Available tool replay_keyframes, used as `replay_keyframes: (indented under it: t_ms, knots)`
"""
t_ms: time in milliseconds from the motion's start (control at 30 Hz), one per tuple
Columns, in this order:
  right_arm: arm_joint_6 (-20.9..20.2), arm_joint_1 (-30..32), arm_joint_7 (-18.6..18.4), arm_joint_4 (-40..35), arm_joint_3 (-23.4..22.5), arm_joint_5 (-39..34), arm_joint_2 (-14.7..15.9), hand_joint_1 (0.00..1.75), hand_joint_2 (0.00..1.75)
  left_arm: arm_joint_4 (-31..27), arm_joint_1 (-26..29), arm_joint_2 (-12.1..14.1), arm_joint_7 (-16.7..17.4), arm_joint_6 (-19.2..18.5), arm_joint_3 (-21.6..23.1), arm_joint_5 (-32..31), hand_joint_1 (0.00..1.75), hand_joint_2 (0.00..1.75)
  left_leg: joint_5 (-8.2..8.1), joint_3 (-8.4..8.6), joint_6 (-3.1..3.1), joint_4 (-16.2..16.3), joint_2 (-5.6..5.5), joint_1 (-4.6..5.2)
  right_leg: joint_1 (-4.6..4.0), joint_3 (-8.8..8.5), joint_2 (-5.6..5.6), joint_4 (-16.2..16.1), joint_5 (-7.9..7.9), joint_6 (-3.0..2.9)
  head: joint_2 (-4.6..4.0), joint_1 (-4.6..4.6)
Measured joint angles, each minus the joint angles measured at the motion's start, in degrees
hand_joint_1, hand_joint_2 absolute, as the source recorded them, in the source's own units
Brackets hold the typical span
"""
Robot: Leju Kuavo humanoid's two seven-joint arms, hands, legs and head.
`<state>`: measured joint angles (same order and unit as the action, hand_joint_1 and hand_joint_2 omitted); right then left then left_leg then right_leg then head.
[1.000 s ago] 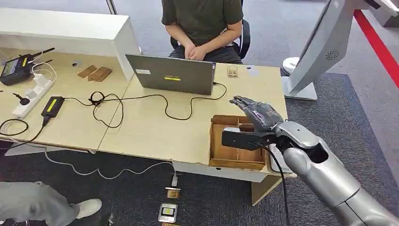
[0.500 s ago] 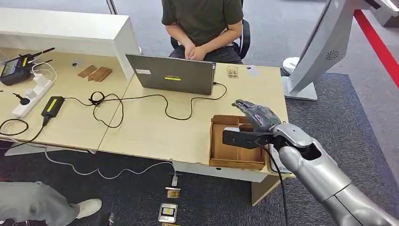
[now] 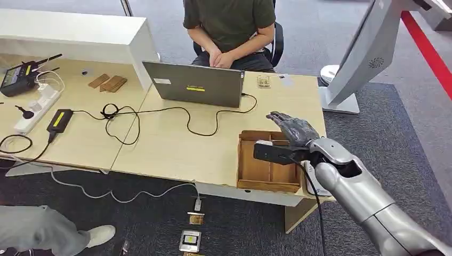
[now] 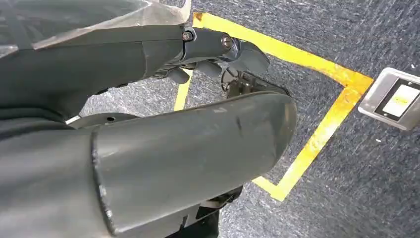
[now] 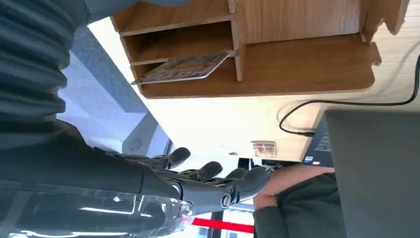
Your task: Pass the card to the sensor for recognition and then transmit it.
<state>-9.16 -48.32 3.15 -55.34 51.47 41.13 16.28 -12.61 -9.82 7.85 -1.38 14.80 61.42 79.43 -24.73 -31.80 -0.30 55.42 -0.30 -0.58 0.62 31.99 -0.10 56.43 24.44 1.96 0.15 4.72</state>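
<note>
A card (image 5: 183, 68) leans tilted in a narrow compartment of the wooden tray (image 5: 307, 74), seen in the right wrist view. In the head view the tray (image 3: 250, 170) sits at the near right corner of the table. My right hand (image 3: 293, 129) hovers above its far right part, fingers stretched out and apart, holding nothing; the same hand (image 5: 208, 181) appears in its wrist view. My left hand (image 4: 218, 49) hangs over the carpet with nothing in it.
A person sits behind an open laptop (image 3: 194, 85) with black cables trailing across the table. A small holder (image 3: 263, 81) stands at the far side. A white flat device (image 3: 313, 183) lies right of the tray, under my forearm. A reader-like box (image 3: 190, 241) lies on the floor.
My right hand has drifted a little to the right and lower over the tray, fingers still spread. Nothing on the table has moved.
</note>
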Motion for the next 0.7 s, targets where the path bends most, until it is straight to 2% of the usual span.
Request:
replay_keyframes:
  t_ms: [467, 700]
  knots:
    - [0.7, -0.76, 0.04, 2.49, 0.02, 0.15, -0.42, 0.0, 1.75, 0.0, 0.02, 0.26, 0.06, -0.04, 0.0, 0.22, 0.0, 0.0, 0.0, 0.01, 0.0, 0.0, 0.01, 0.0, 0.0, 0.0, 0.0, 0.0, 0.0, 0.0, 0.0, 0.02]
    - [1.22, -1.15, 1.23, 3.41, 0.02, 1.14, -0.55, 0.0, 1.75, 0.0, 0.02, 0.26, 1.62, 1.31, 0.0, 0.26, 0.0, 0.0, 0.0, 0.01, 0.0, 0.0, 0.01, 0.0, 0.0, 0.0, 0.0, 0.0, 0.0, 0.0, 0.0, 0.0]
